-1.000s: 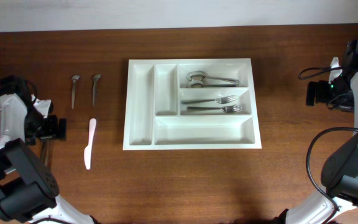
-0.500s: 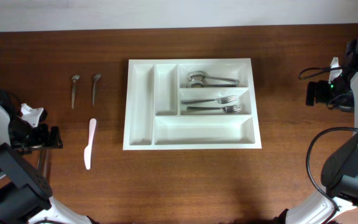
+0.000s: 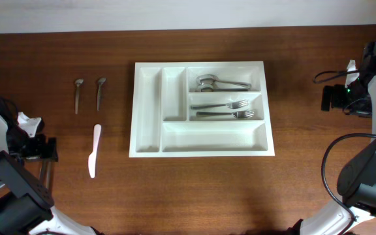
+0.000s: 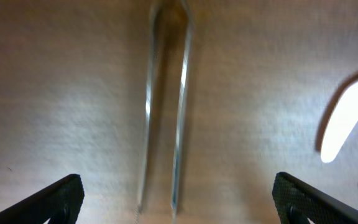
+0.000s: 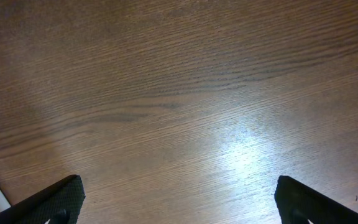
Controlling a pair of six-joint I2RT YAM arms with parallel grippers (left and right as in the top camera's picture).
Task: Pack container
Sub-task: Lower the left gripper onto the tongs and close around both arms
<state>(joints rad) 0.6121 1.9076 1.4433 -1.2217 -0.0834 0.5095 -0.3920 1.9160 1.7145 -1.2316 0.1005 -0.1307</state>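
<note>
The container (image 3: 147,111) is a white five-compartment cutlery tray at the table's middle. It holds metal spoons (image 3: 220,83) in the top right compartment and two forks (image 3: 230,109) in the one below. My left gripper (image 3: 44,149) is open at the far left. In the left wrist view it (image 4: 178,208) hangs over two thin metal utensil handles (image 4: 180,106) lying side by side, touching neither. My right gripper (image 3: 331,98) is open and empty at the far right, and in the right wrist view it (image 5: 179,202) is over bare wood.
Two small metal spoons (image 3: 78,94) (image 3: 100,93) lie left of the tray. A white plastic knife (image 3: 94,150) lies below them and also shows in the left wrist view (image 4: 347,112). The two narrow upright compartments and the long bottom one hold nothing.
My left gripper has moved left and toward the table's front edge, away from the white knife. The right arm and the tray have not moved.
</note>
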